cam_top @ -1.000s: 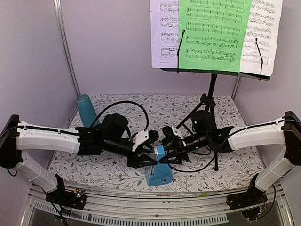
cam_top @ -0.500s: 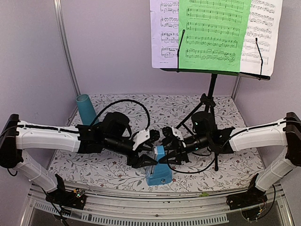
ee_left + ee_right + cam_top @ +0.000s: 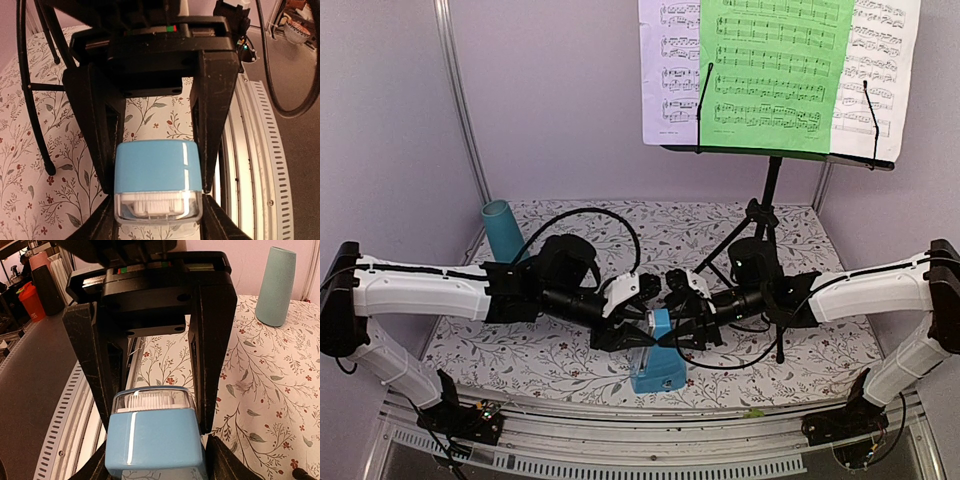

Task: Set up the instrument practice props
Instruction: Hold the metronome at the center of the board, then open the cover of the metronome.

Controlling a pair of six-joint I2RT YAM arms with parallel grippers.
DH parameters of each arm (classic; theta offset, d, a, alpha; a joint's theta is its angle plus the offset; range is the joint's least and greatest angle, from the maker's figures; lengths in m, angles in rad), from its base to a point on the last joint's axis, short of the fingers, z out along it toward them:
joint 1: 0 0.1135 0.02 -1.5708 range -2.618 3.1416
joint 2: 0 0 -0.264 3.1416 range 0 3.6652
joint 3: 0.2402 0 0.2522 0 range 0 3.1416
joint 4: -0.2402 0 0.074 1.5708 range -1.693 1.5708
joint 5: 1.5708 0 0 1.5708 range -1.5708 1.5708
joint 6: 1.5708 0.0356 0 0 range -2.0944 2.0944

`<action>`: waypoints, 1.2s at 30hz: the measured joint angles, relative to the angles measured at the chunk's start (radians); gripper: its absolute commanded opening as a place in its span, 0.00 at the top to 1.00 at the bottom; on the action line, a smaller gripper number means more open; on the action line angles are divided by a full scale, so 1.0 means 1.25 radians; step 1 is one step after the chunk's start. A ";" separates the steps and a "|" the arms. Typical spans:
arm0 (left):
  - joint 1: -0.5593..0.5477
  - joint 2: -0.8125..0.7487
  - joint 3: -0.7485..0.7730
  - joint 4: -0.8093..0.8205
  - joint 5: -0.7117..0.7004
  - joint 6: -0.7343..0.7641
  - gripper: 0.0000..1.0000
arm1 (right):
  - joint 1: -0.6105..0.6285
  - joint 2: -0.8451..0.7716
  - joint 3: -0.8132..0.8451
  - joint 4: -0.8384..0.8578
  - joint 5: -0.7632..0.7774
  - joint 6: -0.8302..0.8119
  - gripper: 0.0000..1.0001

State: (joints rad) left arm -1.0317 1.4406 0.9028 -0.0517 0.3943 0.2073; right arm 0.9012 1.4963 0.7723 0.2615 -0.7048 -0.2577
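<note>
The small blue metronome [image 3: 657, 358] stands upright near the table's front edge, its clear cover facing the left. My left gripper [image 3: 638, 328] reaches in from the left and my right gripper [image 3: 672, 328] from the right, meeting at its upper part. In the left wrist view the metronome [image 3: 157, 175] fills the gap of the left gripper [image 3: 157, 189], both fingers against its sides. The right gripper [image 3: 155, 427] clasps the metronome [image 3: 155, 440] the same way. The black music stand [image 3: 770, 190] stands at the back right with a green page [image 3: 775, 70] between white pages [image 3: 670, 70] on its desk.
A teal cup [image 3: 503, 232] stands at the back left, also in the right wrist view as the teal cup [image 3: 275, 285]. The stand's tripod legs [image 3: 30, 85] spread over the floral tablecloth behind my right arm. A metal rail [image 3: 650, 440] runs along the front edge.
The left gripper's fingers have closed a little against the metronome. The right gripper and the metronome have stayed where they were.
</note>
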 measured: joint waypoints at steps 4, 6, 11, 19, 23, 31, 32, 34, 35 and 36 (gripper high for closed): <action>0.001 0.002 0.009 -0.017 0.002 0.002 0.44 | 0.001 -0.001 -0.001 0.000 0.009 0.000 0.62; 0.001 0.002 0.013 -0.023 0.003 0.003 0.38 | 0.002 -0.001 -0.001 0.000 0.010 -0.001 0.63; 0.001 0.003 0.019 -0.034 0.016 0.007 0.40 | 0.002 -0.001 -0.001 0.000 0.013 -0.001 0.62; 0.006 0.004 0.024 -0.038 0.018 0.011 0.57 | 0.005 -0.001 -0.001 0.000 0.016 -0.001 0.64; 0.009 0.003 0.025 -0.040 0.021 0.012 0.73 | 0.006 -0.001 -0.001 0.000 0.018 -0.001 0.66; 0.009 0.003 0.033 -0.056 0.025 0.017 0.90 | 0.012 -0.002 0.001 -0.005 0.030 -0.001 0.72; 0.010 0.003 0.034 -0.059 0.026 0.017 0.93 | 0.012 -0.002 0.002 -0.007 0.031 -0.002 0.73; 0.010 0.003 0.036 -0.064 0.027 0.019 0.95 | 0.014 -0.002 0.005 -0.012 0.034 -0.002 0.75; 0.010 0.003 0.037 -0.066 0.027 0.019 0.95 | 0.014 -0.002 0.005 -0.014 0.036 -0.003 0.75; 0.010 0.002 0.037 -0.067 0.027 0.019 0.95 | 0.016 -0.002 0.006 -0.015 0.038 -0.004 0.76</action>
State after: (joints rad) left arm -1.0187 1.4425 0.9489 -0.1356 0.4282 0.2314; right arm 0.9215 1.4933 0.7795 0.2428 -0.6571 -0.2623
